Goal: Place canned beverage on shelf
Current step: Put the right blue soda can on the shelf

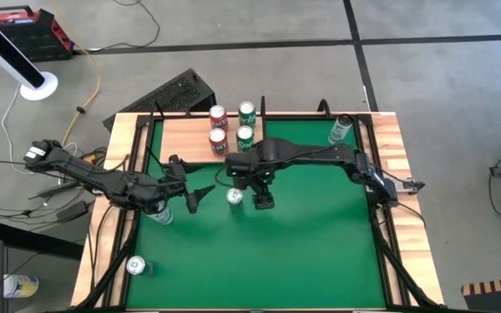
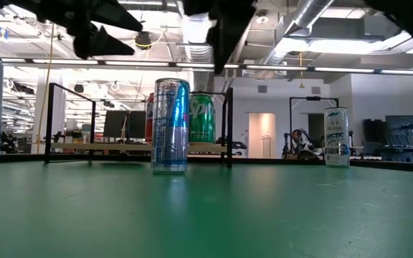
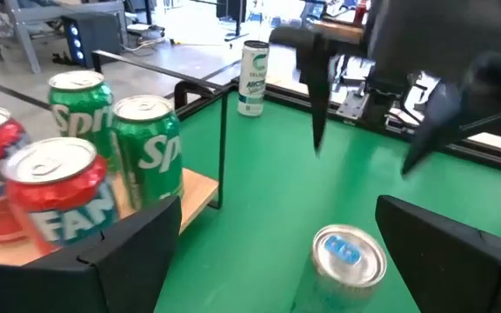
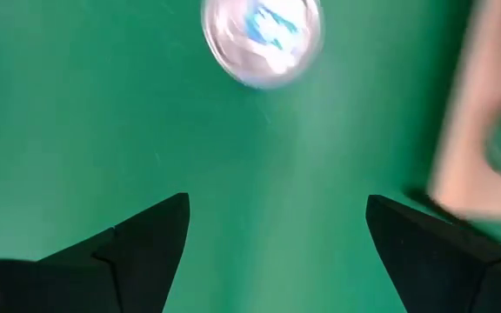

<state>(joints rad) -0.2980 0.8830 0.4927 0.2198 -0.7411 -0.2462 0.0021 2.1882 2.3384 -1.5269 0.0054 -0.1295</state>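
The right claw is hanging wide open and empty just beside the silver can, which is standing upright on the green bench near the shelf. The left claw is also gaping empty nearby. The can is looking rigid, slick and light; gripping it mid-body seems safest.

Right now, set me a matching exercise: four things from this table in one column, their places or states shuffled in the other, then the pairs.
Things
1. red cans
2. silver-blue can
3. pale can
4. right gripper

Places or states
A. open, above the green tabletop
B. on the shelf, beside the green cans
C. upright on the tabletop, off the shelf, near the middle
D. alone near the far right corner

Pairs: 1-B, 2-C, 3-D, 4-A
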